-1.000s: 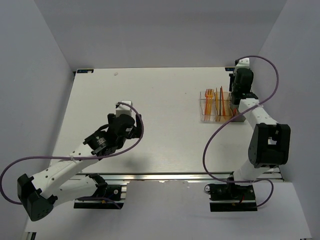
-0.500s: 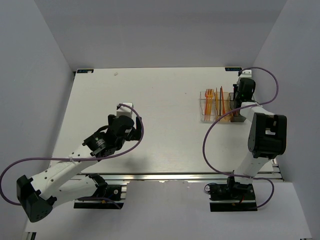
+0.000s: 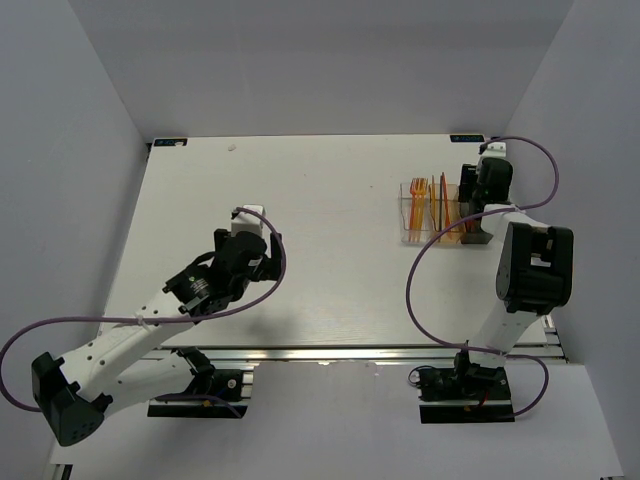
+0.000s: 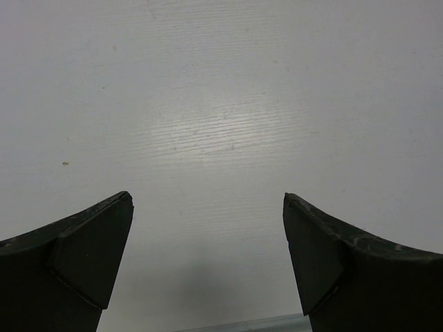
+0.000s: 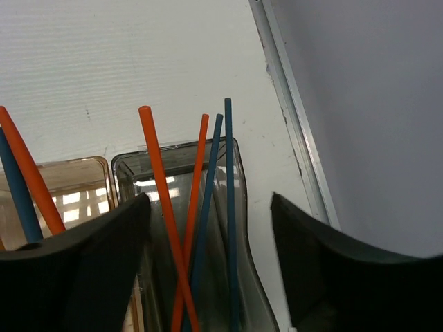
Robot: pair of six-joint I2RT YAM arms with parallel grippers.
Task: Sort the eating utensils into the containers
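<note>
The containers [image 3: 430,222] stand in a row at the table's right side, with orange and red utensils [image 3: 428,200] lying lengthwise in them. My right gripper [image 3: 470,195] hangs open over the row's right end. In the right wrist view its fingers straddle the smoky grey bin [image 5: 235,155], which holds two orange sticks [image 5: 156,166] and two dark blue sticks [image 5: 228,173]; nothing is gripped. The amber bin [image 5: 76,187] beside it holds an orange and a blue piece. My left gripper [image 4: 208,197] is open over bare table [image 4: 221,104], far left of the bins.
The table's right edge rail [image 5: 291,124] and the grey side wall [image 5: 374,104] run close beside the grey bin. Grey walls enclose the table on three sides. A purple cable [image 3: 420,270] loops off the right arm.
The right arm folded in and its wrist dropped over the right end of the bins; its jaws have gone from shut to open. The left arm barely moved.
</note>
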